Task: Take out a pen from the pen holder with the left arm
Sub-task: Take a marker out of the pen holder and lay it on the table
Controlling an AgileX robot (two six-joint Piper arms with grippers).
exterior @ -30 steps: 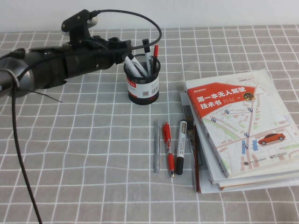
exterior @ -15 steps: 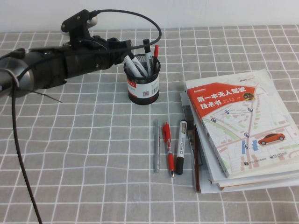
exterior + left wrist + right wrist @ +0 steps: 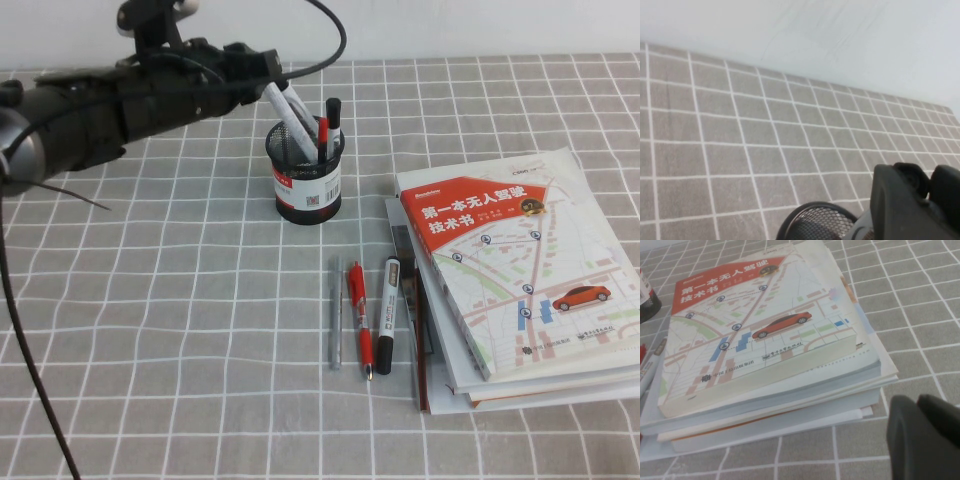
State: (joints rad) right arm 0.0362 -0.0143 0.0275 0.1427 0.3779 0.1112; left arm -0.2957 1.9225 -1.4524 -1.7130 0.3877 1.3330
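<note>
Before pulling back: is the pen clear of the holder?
No, the white pen in the left gripper over the pen holder ends inside its rim; right gripper sits by the books.

Stacked books (image 3: 765, 340) on grey checked tablecloth (image 3: 920, 315); right gripper (image 3: 922, 412), dark, near stack's corner.

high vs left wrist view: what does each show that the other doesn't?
High only: the left gripper, above the pen holder, jaws closed on a white pen whose lower end sits in it; three loose pens; book stack. Left wrist only: nothing new, just the holder's mesh rim close up. Both: holder, left gripper, checked cloth, wall. Neither has the right gripper; the right wrist view shows it beside the books.
</note>
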